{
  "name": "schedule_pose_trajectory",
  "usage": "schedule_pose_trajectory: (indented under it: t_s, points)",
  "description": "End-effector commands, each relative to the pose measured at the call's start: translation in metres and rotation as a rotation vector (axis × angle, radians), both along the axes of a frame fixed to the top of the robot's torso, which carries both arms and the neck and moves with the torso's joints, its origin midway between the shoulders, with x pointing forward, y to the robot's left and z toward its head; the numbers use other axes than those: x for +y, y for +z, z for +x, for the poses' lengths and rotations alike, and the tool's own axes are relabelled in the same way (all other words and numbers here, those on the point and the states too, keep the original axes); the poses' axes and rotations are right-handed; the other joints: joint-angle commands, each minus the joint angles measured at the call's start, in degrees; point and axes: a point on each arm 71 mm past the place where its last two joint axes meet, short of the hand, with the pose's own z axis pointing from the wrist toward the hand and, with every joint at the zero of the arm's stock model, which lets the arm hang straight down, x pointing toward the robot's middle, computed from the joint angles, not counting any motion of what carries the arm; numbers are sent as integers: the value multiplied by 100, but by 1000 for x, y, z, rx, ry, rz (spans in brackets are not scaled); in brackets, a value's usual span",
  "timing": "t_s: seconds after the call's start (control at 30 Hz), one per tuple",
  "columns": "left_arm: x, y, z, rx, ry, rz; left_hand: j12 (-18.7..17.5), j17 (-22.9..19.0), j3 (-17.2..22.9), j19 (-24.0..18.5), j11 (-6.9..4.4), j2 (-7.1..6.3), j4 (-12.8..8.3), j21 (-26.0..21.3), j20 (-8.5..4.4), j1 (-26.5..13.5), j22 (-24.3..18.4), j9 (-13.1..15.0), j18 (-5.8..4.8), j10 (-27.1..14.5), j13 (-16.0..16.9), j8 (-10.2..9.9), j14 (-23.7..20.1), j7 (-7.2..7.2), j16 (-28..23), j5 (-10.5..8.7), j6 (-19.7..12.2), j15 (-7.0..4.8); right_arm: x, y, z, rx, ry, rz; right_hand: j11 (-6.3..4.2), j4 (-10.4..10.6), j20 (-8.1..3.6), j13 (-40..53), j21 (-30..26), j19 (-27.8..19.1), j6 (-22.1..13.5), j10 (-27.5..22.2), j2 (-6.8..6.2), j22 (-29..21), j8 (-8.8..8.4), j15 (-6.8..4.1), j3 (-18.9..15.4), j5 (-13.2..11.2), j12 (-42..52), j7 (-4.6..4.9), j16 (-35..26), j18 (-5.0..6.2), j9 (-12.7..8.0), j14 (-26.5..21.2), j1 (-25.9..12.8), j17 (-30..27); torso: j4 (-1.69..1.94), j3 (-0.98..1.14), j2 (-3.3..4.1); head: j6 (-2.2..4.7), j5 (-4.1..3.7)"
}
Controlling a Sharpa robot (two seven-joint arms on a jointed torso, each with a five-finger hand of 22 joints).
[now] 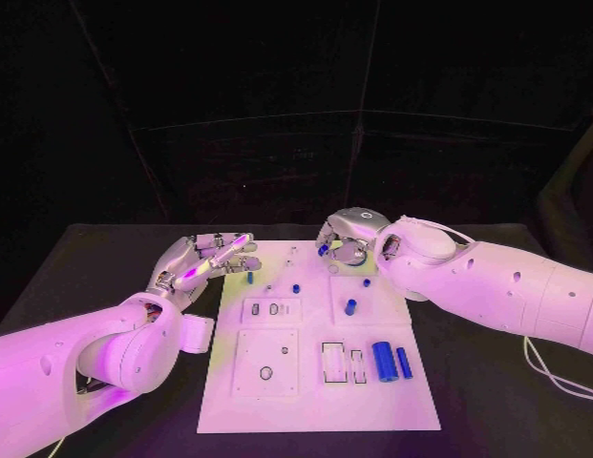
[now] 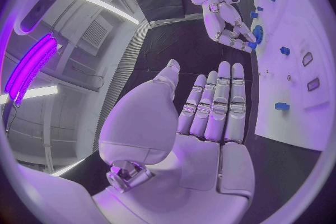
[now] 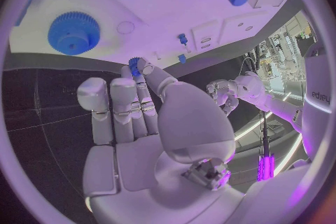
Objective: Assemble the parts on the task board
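Black cloth is covering the table [image 1: 117,258], and I am seeing the flat white rectangular task board [image 1: 310,401] lying at its middle, between the two arms.

I am reading the left hand [image 1: 207,262] as empty: it is hovering just beside the board's left far edge, with its fingers [image 2: 220,101] stretched straight, side by side, and the thumb set apart.

I am reading the right hand [image 1: 349,243] as holding a part: it is hanging over the board's far edge, and the thumb and one finger are pinching a small blue toothed gear [image 3: 135,63] at their tips, while the other fingers are bent.

On the board, a larger blue gear [image 3: 73,32] is lying flat near the far edge. Two blue cylinders [image 1: 390,363] are lying side by side at the near right. A short blue peg [image 1: 351,307] is resting near the middle.
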Motion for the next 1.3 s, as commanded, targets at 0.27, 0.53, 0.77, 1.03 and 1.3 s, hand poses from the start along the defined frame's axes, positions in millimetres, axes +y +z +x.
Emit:
schedule_pose_trajectory:
  t_s: [0.27,0.53,0.77,1.03,1.3]
  points:
    - [-3,1,1,-6,-18,-6,-25,7,-12,-15,28,49,-9,-22,41,10,-4,-6,73,-31,-7,-23,-3,42,-26,10,-17,51,22,2,14,-43,-8,71,7,22,9,1,38,31,15,14,-90,28,-22,21,104,-15,-6,20,78,-71,-10,-7,-31,45,14,-4,13,23,2]
    - [-4,3,1,-9,-21,-7,-25,7,-12,-15,28,49,-9,-22,41,10,-4,-6,73,-31,-7,-23,-3,42,-26,10,-17,51,39,-3,22,-19,-12,53,16,45,16,-1,54,29,-5,-13,-133,45,-31,29,168,-25,-10,25,110,-73,-14,-10,-62,61,25,-8,23,24,1]
    - [-5,6,1,-14,-25,-9,-25,7,-12,-15,28,49,-9,-22,41,10,-4,-6,73,-31,-7,-23,-3,42,-26,10,-17,51,49,-4,24,-21,-8,45,18,52,18,-2,59,28,-14,-22,-143,49,-34,31,187,-27,-11,26,121,-74,-15,-11,-69,70,25,-14,39,28,8]
    - [-6,8,1,-16,-28,-10,-31,8,-14,-14,28,53,-18,-27,42,14,-9,-5,73,-33,-6,-28,-2,41,-34,10,-19,52,56,-4,27,-34,-17,35,21,66,22,-1,67,27,-25,-35,-157,59,-35,34,224,-27,-10,29,144,-75,-16,-11,-79,89,19,-14,38,16,12]
    - [-7,8,2,-16,-30,-10,-31,8,-14,-14,28,53,-18,-27,42,14,-9,-5,73,-33,-6,-28,-2,41,-34,10,-19,52,58,-7,30,-23,-38,1,30,99,31,-3,83,22,-57,-78,-208,74,-38,43,300,-46,-12,32,167,-76,-18,-20,-110,86,18,-16,38,-2,12]
